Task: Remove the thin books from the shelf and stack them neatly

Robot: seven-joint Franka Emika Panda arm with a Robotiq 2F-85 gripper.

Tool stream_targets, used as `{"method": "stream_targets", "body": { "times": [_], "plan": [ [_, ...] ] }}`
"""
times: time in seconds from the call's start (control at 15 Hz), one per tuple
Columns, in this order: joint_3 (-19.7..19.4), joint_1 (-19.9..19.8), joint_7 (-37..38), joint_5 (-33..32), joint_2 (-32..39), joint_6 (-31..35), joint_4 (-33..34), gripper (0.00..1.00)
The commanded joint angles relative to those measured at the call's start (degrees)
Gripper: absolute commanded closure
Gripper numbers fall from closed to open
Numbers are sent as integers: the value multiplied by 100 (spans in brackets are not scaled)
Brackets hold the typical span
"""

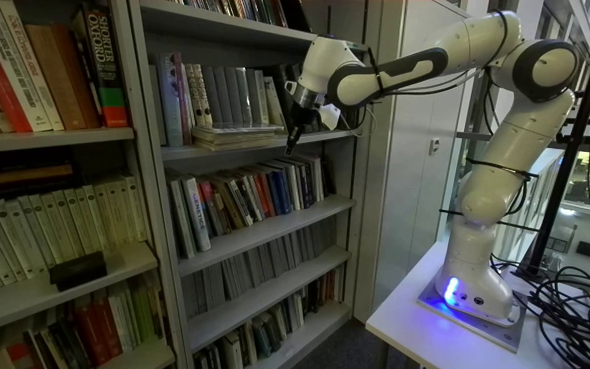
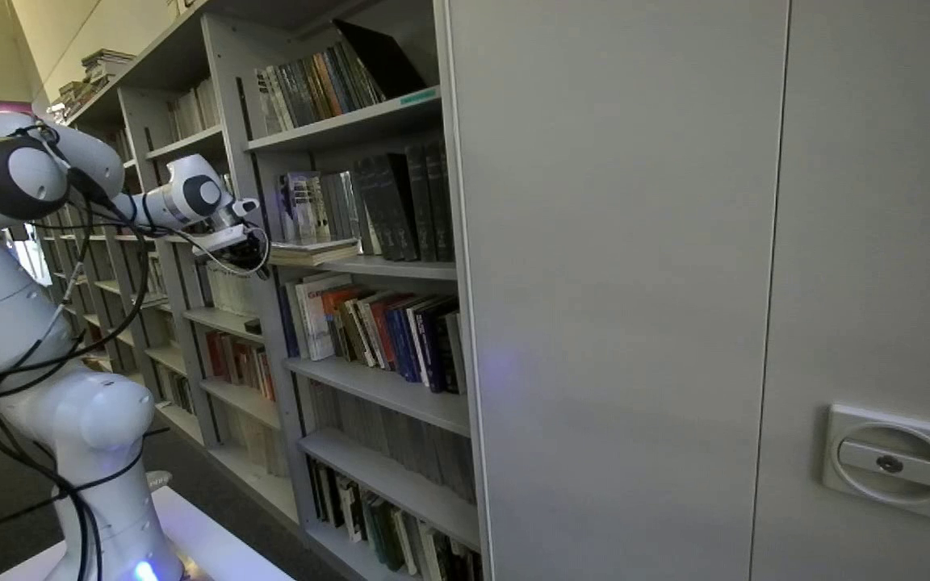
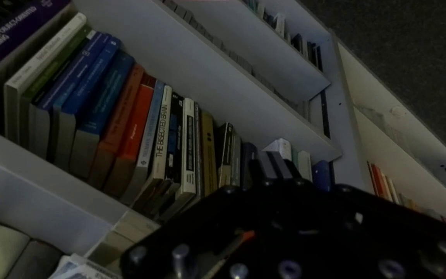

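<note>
Slim upright volumes with pale grey and white spines (image 1: pixel 233 95) stand on the grey metal shelf (image 1: pixel 185 152). In an exterior view, dark volumes (image 2: pixel 388 206) stand beside them. A low pile of thin books (image 1: pixel 236 136) lies flat on the same shelf, its ends reaching the front edge. The pile also shows in an exterior view (image 2: pixel 316 252) and partly at the lower left of the wrist view (image 3: pixel 130 228). My gripper (image 1: pixel 290 148) points down in front of the shelf, right of the pile. In the wrist view its fingertips (image 3: pixel 273 164) are together with nothing between them.
A row of multicoloured paperbacks (image 1: pixel 254 189) fills the board below. Another board (image 1: pixel 233 23) with books is above. A neighbouring bookcase holds cream volumes (image 1: pixel 59 225). The arm stands on a white table (image 1: pixel 402 318) with coiled black cables (image 1: pixel 582 307). A grey cabinet door (image 2: pixel 618 282) adjoins the bookcase.
</note>
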Motion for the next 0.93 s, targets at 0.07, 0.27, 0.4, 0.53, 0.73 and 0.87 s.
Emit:
{"method": "stream_targets", "body": {
  "times": [0.07, 0.27, 0.4, 0.53, 0.73, 0.87],
  "plan": [
    [-81, 60, -71, -35, 54, 18, 63, 83],
    [-114, 55, -112, -33, 19, 17, 75, 73],
    [-104, 2, -52, -126, 45, 0, 108, 46],
    [-93, -40, 2, -195, 188, 63, 283, 32],
    [-90, -76, 34, -263, 464, 85, 761, 10],
    [-94, -115, 44, -342, 650, 77, 1112, 0]
  ]
}}
